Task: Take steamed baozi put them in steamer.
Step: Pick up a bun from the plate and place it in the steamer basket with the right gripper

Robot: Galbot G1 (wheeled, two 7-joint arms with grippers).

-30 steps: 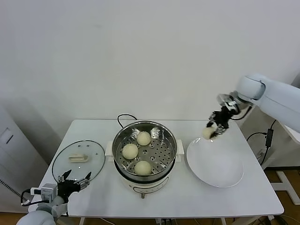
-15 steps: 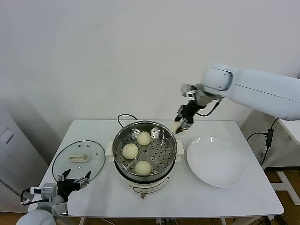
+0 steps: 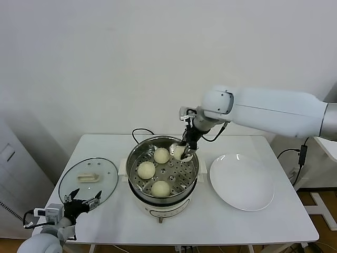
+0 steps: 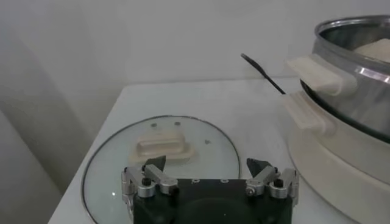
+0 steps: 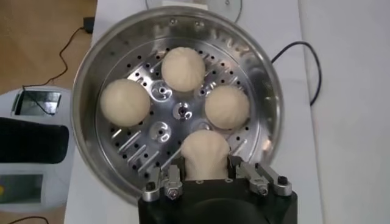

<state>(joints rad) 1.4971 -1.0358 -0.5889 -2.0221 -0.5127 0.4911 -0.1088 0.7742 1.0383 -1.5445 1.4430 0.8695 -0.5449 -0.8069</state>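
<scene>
The steel steamer [image 3: 138,152] [image 5: 88,73] stands mid-table on its white base. Three cream baozi rest on its perforated tray: one at the back [image 3: 161,155], one on the left [image 3: 146,169], one at the front [image 3: 160,188]. My right gripper [image 3: 181,151] [image 5: 207,167] hangs over the tray's back right part, shut on a fourth baozi [image 3: 177,152] [image 5: 206,153] squeezed between its fingers. My left gripper [image 3: 81,203] [image 4: 207,165] waits open at the table's front left corner, just short of the glass lid.
A round glass lid [image 3: 88,180] [image 4: 164,152] with a cream handle lies flat left of the steamer. A bare white plate [image 3: 242,182] sits to its right. A black cord [image 3: 141,132] runs behind the pot.
My right arm has swung left from above the plate to over the steamer's tray, carrying the fourth baozi. The left arm has stayed put.
</scene>
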